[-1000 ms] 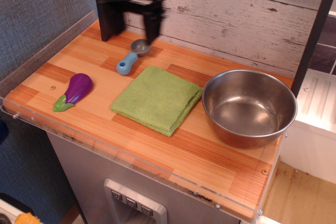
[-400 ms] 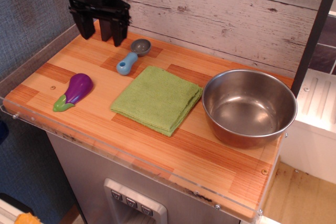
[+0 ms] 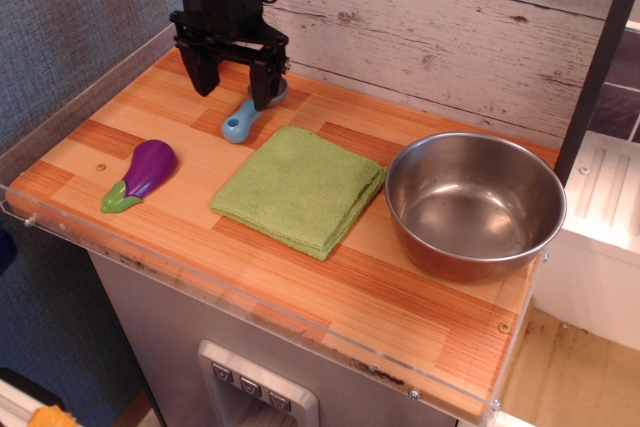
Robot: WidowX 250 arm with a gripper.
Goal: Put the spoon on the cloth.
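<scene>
The spoon (image 3: 240, 123) lies on the wooden counter at the back, just behind the cloth's far left corner. Its light-blue handle points toward me; its grey bowl is mostly hidden behind the gripper's right finger. The cloth (image 3: 300, 188) is a folded light green towel in the middle of the counter. The black gripper (image 3: 233, 87) hangs open above the spoon, its fingers spread wide, the right finger over the spoon's bowl. It holds nothing.
A large steel bowl (image 3: 475, 205) stands right of the cloth. A purple toy eggplant (image 3: 141, 174) lies at the left. A wooden plank wall (image 3: 450, 27) rises behind the counter (image 3: 330, 277). A clear raised lip runs along the right and front edges.
The gripper swung to the far left back corner, then came back right and forward to hang over the spoon. The spoon, cloth, bowl and eggplant have not moved.
</scene>
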